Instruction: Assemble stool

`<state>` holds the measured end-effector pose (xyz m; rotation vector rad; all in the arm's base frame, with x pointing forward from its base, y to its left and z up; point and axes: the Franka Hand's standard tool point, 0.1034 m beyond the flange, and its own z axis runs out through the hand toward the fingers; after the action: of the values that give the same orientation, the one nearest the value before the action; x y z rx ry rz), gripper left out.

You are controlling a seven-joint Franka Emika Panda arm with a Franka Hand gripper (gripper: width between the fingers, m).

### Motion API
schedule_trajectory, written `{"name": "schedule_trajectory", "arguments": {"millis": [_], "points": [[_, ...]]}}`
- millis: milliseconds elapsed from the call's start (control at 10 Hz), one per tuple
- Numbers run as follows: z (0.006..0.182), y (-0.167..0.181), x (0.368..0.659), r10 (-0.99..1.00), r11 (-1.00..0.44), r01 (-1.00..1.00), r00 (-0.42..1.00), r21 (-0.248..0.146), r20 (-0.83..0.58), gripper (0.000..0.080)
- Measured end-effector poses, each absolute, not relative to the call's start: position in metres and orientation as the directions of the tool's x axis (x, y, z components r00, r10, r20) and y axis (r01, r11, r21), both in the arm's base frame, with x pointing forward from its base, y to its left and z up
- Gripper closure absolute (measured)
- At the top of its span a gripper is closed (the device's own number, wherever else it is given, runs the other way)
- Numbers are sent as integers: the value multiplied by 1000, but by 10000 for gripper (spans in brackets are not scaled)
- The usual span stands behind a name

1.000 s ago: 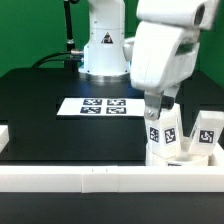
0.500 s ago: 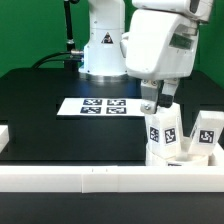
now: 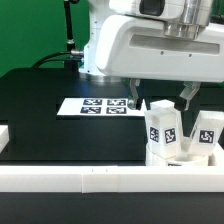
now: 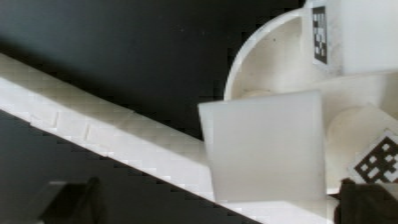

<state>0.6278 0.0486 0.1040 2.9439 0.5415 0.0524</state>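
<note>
The white round seat (image 3: 178, 153) lies at the exterior view's right, against the front rail. One tagged white leg (image 3: 162, 124) stands upright on it. A second tagged leg (image 3: 207, 129) stands just to its right. My gripper (image 3: 161, 100) hangs just above the first leg, open, with a dark finger (image 3: 135, 97) on either side and nothing held. In the wrist view the leg (image 4: 267, 150) stands between the open fingertips (image 4: 71, 200), and the seat (image 4: 270, 55) shows behind it. The third leg stands just behind the first, partly hidden.
A long white border rail (image 3: 90, 178) runs along the front and also shows in the wrist view (image 4: 89, 105). The marker board (image 3: 98, 106) lies flat on the black table behind. The robot base (image 3: 100, 50) stands at the back.
The hand has turned about its axis. Its fingers, just as wide apart before, now stand on either side. The leg has stayed upright.
</note>
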Motion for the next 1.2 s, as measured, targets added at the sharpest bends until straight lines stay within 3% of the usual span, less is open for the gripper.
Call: {"name": "schedule_trajectory", "arguments": {"millis": [900, 1000, 1100, 1200], "points": [[83, 58, 613, 373, -918, 373, 927, 134, -25, 151], [83, 58, 613, 374, -918, 374, 927, 134, -25, 281], [83, 58, 613, 374, -918, 374, 927, 134, -23, 281], [83, 58, 613, 374, -918, 374, 927, 134, -23, 419]]}}
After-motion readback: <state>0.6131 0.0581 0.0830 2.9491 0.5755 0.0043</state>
